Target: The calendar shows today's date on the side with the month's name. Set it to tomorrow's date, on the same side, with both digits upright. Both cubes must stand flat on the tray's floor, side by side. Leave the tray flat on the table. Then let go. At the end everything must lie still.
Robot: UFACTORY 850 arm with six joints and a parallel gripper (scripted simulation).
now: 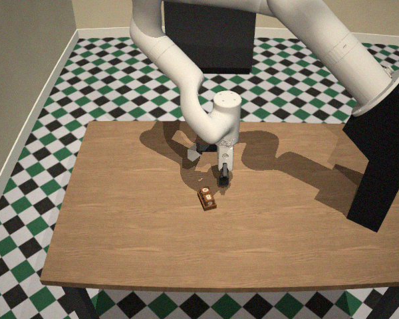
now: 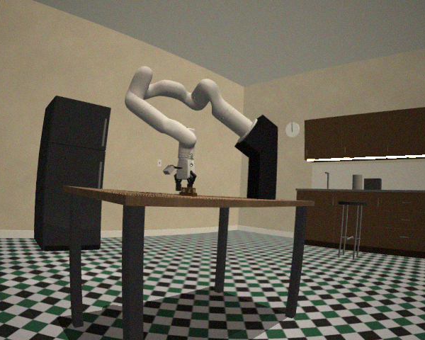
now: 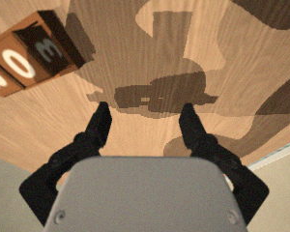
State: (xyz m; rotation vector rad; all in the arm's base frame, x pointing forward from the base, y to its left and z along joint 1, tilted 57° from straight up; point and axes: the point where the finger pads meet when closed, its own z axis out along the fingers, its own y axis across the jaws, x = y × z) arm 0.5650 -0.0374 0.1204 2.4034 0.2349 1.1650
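Note:
The calendar [image 1: 207,198] [image 2: 188,190] [image 3: 24,60] is a small brown tray with number blocks, standing flat near the middle of the wooden table [image 1: 124,222] [image 2: 150,199]. In the wrist view its upward faces show white marks like 3, 0 and 8, the 3 in shadow. The side with the month's name is not readable. My gripper [image 1: 223,181] [image 2: 185,182] [image 3: 145,111] is open and empty. It points down, low over bare table just behind and to the right of the calendar in the top view. It does not touch the calendar.
The robot's black pedestal [image 1: 382,154] [image 2: 260,157] stands at the table's right edge. A black fridge [image 2: 71,171] stands behind the table. A kitchen counter [image 2: 363,215] and a stool [image 2: 348,227] are far off to the right.

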